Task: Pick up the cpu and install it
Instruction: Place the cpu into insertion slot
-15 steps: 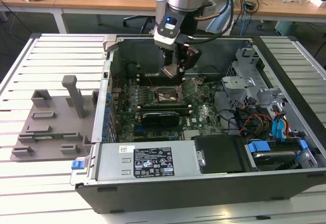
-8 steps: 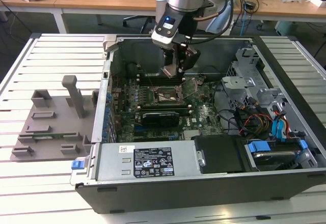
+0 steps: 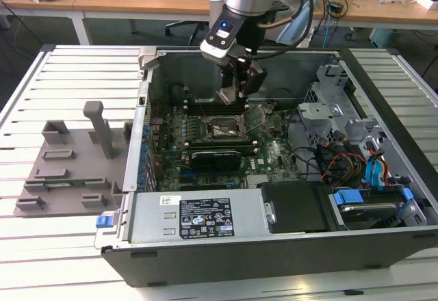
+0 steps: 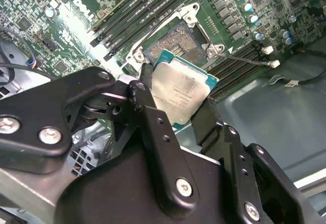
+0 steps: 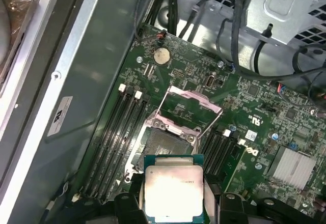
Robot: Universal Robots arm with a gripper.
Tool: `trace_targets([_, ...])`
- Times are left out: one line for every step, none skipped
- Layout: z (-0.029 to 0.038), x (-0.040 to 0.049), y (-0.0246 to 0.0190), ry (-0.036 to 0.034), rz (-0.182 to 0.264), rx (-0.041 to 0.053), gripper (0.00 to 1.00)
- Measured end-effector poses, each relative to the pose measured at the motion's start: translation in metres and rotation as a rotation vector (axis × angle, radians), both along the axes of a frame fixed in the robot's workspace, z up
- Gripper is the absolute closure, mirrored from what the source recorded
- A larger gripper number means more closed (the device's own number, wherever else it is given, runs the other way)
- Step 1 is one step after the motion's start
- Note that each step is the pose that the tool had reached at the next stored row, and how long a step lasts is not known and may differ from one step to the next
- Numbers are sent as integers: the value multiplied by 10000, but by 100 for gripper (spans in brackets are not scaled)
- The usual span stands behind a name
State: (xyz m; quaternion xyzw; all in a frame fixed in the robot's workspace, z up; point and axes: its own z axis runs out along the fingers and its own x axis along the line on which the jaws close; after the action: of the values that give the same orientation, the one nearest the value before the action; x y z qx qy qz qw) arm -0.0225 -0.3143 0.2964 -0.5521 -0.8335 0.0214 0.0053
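Gripper [image 4: 178, 106] clenching on cpu [image 4: 181, 90], pinching two opposite edges, silvery top facing wrist cameras. Hovering over open socket [image 5: 163, 143] on green motherboard [image 5: 254, 127], apart from it, inside open computer case [image 3: 205, 254]. Load plate [image 5: 189, 95] standing raised. Grey plastic tray [image 3: 68, 172] lying outside case, toward exterior view's left.

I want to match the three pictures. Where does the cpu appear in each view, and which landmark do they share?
Exterior view: the cpu hangs in the gripper, above the open socket.
Second wrist view: the cpu sits tilted between the jaws, close to the socket.
First wrist view: the cpu sits between the jaws, next to the socket.
Shared landmark: the open socket with its raised metal frame.
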Motion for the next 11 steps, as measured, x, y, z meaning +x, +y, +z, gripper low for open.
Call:
trace_targets([0, 0, 0, -1, -141, -3, 45])
trace_targets([0, 0, 0, -1, -199, -4, 45])
trace_targets([0, 0, 0, 0, -260, -7, 45])
trace_targets([0, 0, 0, 0, -394, -16, 45])
trace_targets([0, 0, 0, -1, -490, -22, 45])
trace_targets([0, 0, 0, 0, -602, -29, 45])
trace_targets([0, 0, 0, 0, -794, -35, 45])
trace_targets([-1, 0, 0, -1, -1049, -52, 45])
trace_targets([-1, 0, 0, 0, -1275, -68, 45])
trace_targets([-1, 1, 0, -2, -1432, -97, 45])
trace_targets([0, 0, 0, -3, -1542, -118, 45])
